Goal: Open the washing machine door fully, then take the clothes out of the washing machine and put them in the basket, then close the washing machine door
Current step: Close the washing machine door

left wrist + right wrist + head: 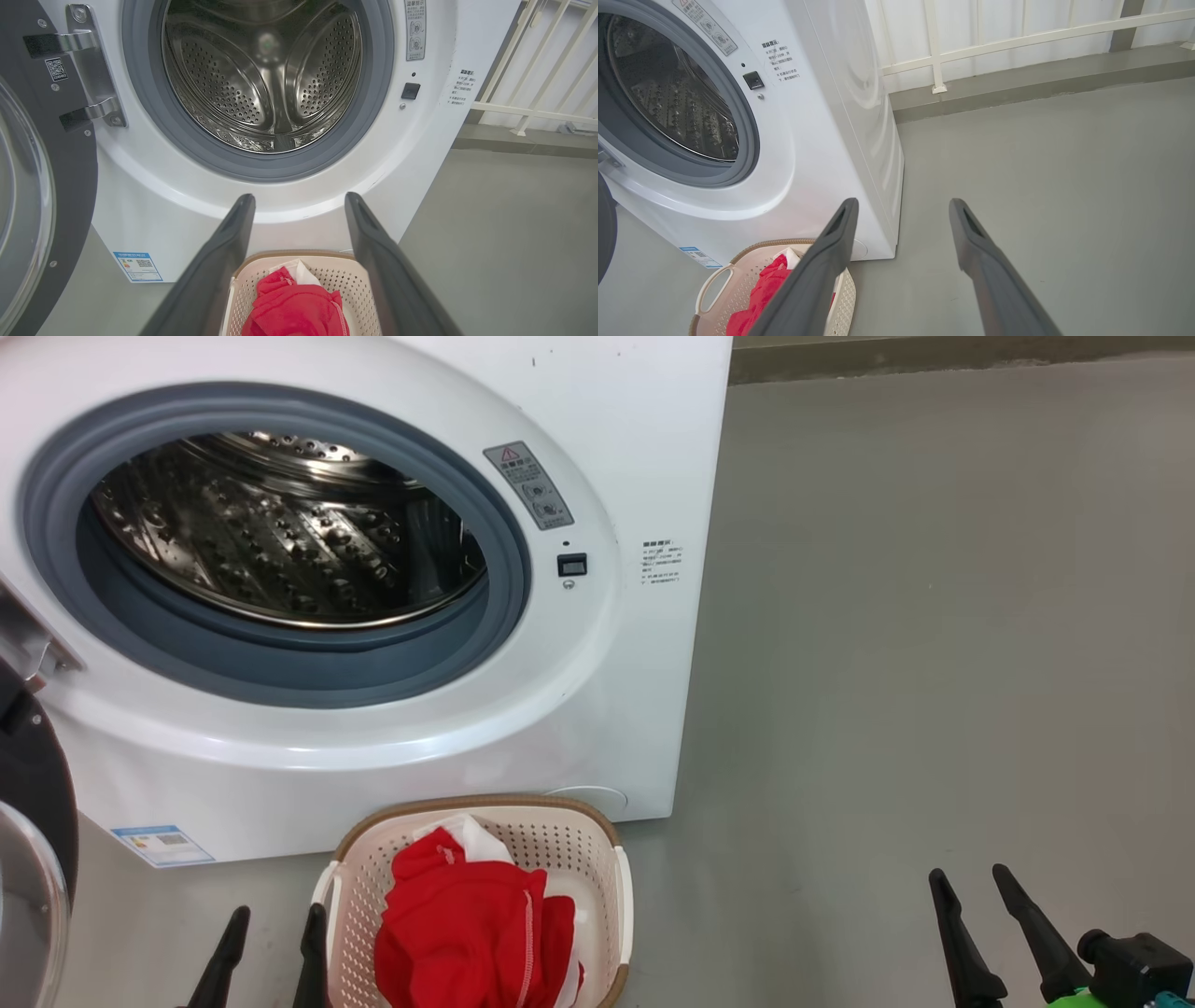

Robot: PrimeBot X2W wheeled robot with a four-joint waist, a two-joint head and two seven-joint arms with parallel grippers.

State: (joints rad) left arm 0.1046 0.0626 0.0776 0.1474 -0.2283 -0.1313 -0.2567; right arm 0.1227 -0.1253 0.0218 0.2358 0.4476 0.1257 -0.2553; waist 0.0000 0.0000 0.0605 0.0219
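Observation:
The white washing machine (597,709) stands with its steel drum (266,84) showing bare metal. Its black-rimmed door (33,859) hangs swung out at the far left, also seen as door (42,186) on its hinge. The red clothes (471,929) lie piled in the cream basket (611,896) on the floor before the machine; clothes (294,310) and basket (348,280) sit below my left fingers. My left gripper (275,919) is open just left of the basket. My right gripper (971,882) is open over bare floor, far right of the basket (714,284).
Grey floor (934,663) stretches to the right of the machine. A white railing (971,51) on a low kerb runs behind it. The open door takes up the space at the left edge.

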